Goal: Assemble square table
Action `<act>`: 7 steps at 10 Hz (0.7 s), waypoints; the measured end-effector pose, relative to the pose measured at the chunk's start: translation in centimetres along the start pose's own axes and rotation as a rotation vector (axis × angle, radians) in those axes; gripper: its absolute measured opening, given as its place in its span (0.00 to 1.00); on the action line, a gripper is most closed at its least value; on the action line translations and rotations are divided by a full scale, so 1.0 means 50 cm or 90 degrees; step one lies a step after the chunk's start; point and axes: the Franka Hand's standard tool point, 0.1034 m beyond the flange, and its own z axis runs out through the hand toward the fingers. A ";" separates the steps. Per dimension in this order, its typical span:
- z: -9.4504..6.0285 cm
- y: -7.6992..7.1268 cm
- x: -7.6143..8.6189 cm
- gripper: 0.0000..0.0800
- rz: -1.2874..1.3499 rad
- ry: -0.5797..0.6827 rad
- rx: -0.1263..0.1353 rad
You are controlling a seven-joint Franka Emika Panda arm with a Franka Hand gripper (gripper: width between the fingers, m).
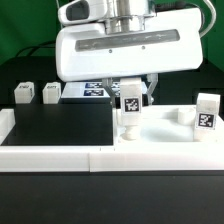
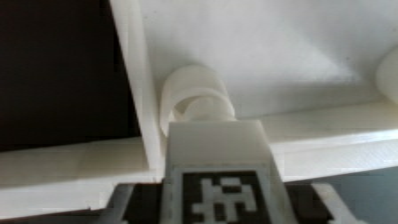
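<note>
The square tabletop (image 1: 165,128) is a white tray lying flat at the exterior view's right, against the border wall. One leg (image 1: 207,112) stands upright on its right part. My gripper (image 1: 131,100) is shut on a second white leg (image 1: 130,108) with a tag and holds it upright, its lower end down on the tabletop's left corner. In the wrist view the held leg (image 2: 214,150) runs between my gripper's fingers (image 2: 222,205) and its rounded end meets the tabletop (image 2: 285,60) near the edge. Two loose legs (image 1: 22,93) (image 1: 50,93) lie at the back left.
The marker board (image 1: 85,90) lies behind the gripper on the black table. The low white border wall (image 1: 60,158) runs along the front and up the left side (image 1: 5,125). The arm's large white body hides the back middle.
</note>
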 end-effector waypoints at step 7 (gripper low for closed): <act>0.029 0.000 -0.019 0.51 0.007 0.001 -0.007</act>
